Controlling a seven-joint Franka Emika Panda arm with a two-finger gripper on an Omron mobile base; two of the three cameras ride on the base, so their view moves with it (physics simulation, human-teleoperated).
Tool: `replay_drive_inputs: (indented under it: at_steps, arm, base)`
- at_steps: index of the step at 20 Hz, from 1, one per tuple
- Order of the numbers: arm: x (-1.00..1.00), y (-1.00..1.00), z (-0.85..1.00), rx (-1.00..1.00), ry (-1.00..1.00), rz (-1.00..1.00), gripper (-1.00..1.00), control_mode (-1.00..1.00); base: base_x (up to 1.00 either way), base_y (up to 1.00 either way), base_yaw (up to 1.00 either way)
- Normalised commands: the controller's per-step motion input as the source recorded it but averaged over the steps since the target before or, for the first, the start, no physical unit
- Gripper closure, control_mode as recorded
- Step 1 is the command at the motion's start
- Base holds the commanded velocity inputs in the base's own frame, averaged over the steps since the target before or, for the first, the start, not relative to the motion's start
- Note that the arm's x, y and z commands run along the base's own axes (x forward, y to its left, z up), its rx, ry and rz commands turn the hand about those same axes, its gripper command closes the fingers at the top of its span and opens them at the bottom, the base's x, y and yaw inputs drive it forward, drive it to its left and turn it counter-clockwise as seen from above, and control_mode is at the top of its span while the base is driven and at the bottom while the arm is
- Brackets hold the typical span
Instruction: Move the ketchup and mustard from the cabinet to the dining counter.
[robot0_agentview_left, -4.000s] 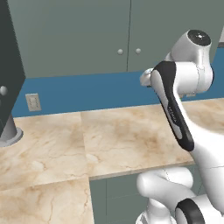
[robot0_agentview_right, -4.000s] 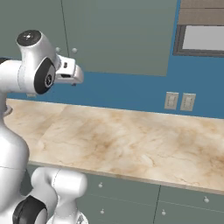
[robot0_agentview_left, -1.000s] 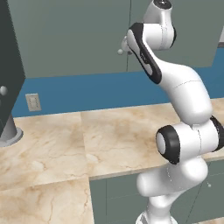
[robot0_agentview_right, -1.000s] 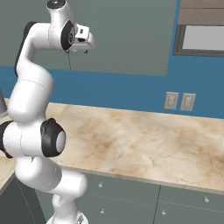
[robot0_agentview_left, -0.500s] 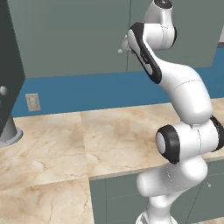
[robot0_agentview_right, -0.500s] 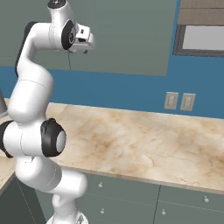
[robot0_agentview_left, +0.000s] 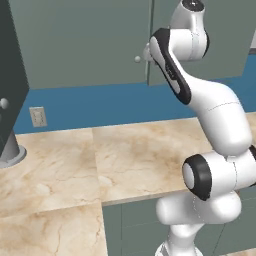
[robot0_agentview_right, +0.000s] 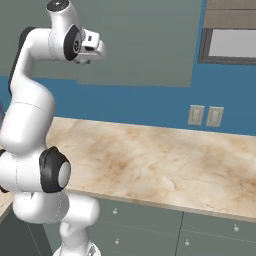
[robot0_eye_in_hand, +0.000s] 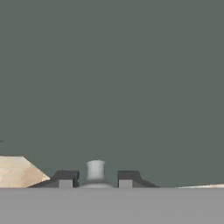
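The grey-green cabinet (robot0_agentview_left: 85, 40) hangs over the worktop with the right door slightly ajar. My gripper (robot0_agentview_left: 148, 53) is raised to the seam between the doors, next to the left door's pale round knob (robot0_agentview_left: 137, 59). In the hand view my gripper (robot0_eye_in_hand: 96, 179) is open around a pale knob (robot0_eye_in_hand: 96, 170), with one dark fingertip (robot0_eye_in_hand: 65, 178) on each side of it and the door face (robot0_eye_in_hand: 113, 78) behind. From the right, my gripper (robot0_agentview_right: 99, 50) presses against the cabinet (robot0_agentview_right: 150, 40). Ketchup and mustard are hidden behind the doors. The dining counter is out of view.
A beige marble worktop (robot0_agentview_left: 75, 160) runs below against a blue wall with sockets (robot0_agentview_right: 205, 116). A dark tall unit (robot0_agentview_left: 10, 75) and a grey round base (robot0_agentview_left: 10, 152) stand at the left. A framed window (robot0_agentview_right: 230, 42) sits at the upper right. Drawer fronts (robot0_agentview_right: 150, 225) lie under the worktop.
The arm swung up from the level of the cabinet's lower edge to the cabinet doors. Over the last second it stayed in place with the jaws open around the knob.
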Motion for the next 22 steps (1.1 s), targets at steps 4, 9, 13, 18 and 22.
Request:
replay_drive_inputs:
  at_steps: [4,9,13,18,22]
  arm:
    - [-0.98,-0.78,0.00,0.00,-0.07,0.00,1.00,-1.00]
    - [-0.99,-0.99,0.00,0.00,-0.08,0.00,1.00,-1.00]
    - [-0.94,-1.00,0.00,0.00,-0.07,0.00,1.00,-1.00]
    - [-0.90,-1.00,0.00,0.00,-0.05,0.00,1.00,-1.00]
    - [-0.80,-1.00,-0.06,0.00,-0.01,0.00,1.00,-1.00]
  base:
    - [0.00,0.00,0.00]
    - [0.00,0.00,0.00]
    - [0.00,0.00,0.00]
    - [0.00,0.00,0.00]
    - [0.00,0.00,0.00]
